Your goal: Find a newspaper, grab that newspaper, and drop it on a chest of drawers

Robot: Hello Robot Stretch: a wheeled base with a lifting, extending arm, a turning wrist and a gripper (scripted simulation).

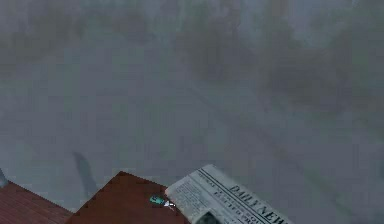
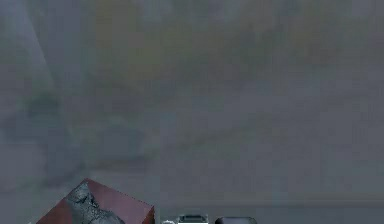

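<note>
On my forward view the newspaper (image 1: 225,198) sits at the bottom edge, right of the middle, lying flat with its front page up. Its masthead edge runs on a diagonal from upper left down to lower right, so the head of the page points up and to the right, toward the grey wall (image 1: 200,80). The bottom edge cuts off the rest of it, so I cannot judge its long axis. Its left corner overlaps the right end of a red-brown top (image 1: 115,200); I cannot tell whether it rests there. A small green-and-white thing (image 1: 160,201) lies just beside that corner.

On the arm side view a corner of the red-brown top pokes in at the lower left, with a grey mottled thing (image 2: 88,208) on it. At the bottom edge I see the arm's white squares (image 2: 190,218), and right of them a dark bit of the gripper (image 2: 166,220). I cannot make out its far end, so I cannot tell whether it holds anything.
</note>
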